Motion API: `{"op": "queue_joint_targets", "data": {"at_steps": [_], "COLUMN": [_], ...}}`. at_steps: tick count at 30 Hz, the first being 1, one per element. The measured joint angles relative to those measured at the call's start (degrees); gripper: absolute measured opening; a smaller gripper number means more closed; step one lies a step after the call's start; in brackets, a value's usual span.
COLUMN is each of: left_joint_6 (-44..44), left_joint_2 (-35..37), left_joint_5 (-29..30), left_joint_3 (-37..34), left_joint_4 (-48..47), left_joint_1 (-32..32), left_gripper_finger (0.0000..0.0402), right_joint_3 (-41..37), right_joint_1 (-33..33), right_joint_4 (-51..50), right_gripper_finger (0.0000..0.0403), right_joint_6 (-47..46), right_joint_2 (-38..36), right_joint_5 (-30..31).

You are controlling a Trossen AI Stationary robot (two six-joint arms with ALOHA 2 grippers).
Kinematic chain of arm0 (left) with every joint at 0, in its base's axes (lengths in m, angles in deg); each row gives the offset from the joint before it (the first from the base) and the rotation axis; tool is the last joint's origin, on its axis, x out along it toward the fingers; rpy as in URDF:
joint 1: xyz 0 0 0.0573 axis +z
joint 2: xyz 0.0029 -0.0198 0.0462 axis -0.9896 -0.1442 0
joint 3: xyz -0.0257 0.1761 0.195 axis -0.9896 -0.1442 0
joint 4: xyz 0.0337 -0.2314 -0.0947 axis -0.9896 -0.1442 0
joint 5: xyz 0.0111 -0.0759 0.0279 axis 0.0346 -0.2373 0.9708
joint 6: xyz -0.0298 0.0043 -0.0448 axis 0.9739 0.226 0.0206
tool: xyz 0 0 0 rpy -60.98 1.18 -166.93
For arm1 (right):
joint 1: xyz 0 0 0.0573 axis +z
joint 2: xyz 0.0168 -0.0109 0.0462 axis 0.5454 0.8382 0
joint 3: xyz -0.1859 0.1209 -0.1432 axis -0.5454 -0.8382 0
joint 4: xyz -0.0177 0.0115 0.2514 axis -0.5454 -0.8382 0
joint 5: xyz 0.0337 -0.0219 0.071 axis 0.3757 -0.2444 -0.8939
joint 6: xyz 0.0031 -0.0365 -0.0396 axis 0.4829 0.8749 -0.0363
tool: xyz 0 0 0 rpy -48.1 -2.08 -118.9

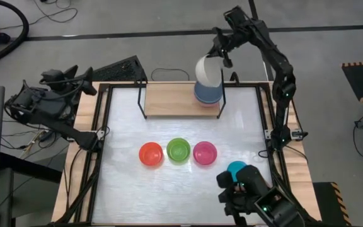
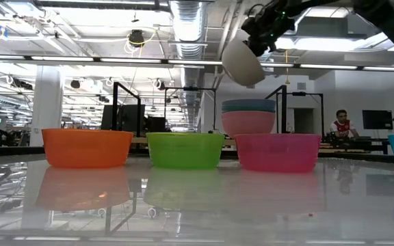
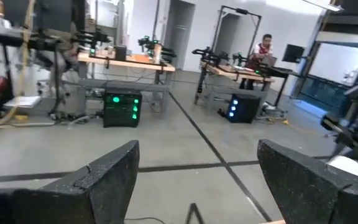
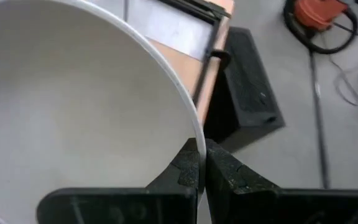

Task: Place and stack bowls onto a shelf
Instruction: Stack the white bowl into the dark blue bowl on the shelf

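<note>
My right gripper [image 1: 222,55] is shut on the cream-white bowl [image 1: 208,69] and holds it tilted in the air above a stack at the right end of the light-wood shelf [image 1: 169,99]. That stack is the blue bowl [image 1: 205,94] nested in the pink bowl [image 2: 248,123]. The dark green bowl does not show. The red-orange [image 1: 150,153], lime green [image 1: 178,150] and magenta [image 1: 205,152] small bowls stand in a row mid-table. The teal one [image 1: 236,169] stands near the right edge. My left gripper [image 3: 197,186] is open, off the table's left far corner. My right gripper [image 4: 202,171] pinches the cream-white bowl's rim [image 4: 199,146], one finger [image 4: 188,168] on the inside of the wall and the other [image 4: 222,171] on the outside. The bowl [image 2: 243,61] is lifted clear, tipped on its side, above the blue bowl [image 2: 248,105].
The shelf's black wire end loop [image 1: 223,94] stands just right of the stack. The shelf's left part is bare wood. A dark device [image 1: 257,202] sits at the near right corner beside the teal bowl. A black box stands beyond the far edge. A person [image 2: 342,126] sits far off.
</note>
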Motion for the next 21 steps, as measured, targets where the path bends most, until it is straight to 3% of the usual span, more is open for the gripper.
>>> {"op": "queue_joint_targets", "data": {"at_steps": [21], "left_joint_6": [-0.7], "left_joint_2": [0.0], "left_joint_5": [0.0], "left_joint_3": [0.0], "left_joint_4": [0.0], "left_joint_1": [8.1], "left_gripper_finger": [0.0311], "right_joint_3": [-12.3], "right_joint_1": [-0.4], "right_joint_4": [5.9], "right_gripper_finger": [0.0031], "right_joint_6": [0.1], "right_joint_2": [0.0], "right_joint_5": [-2.7]}}
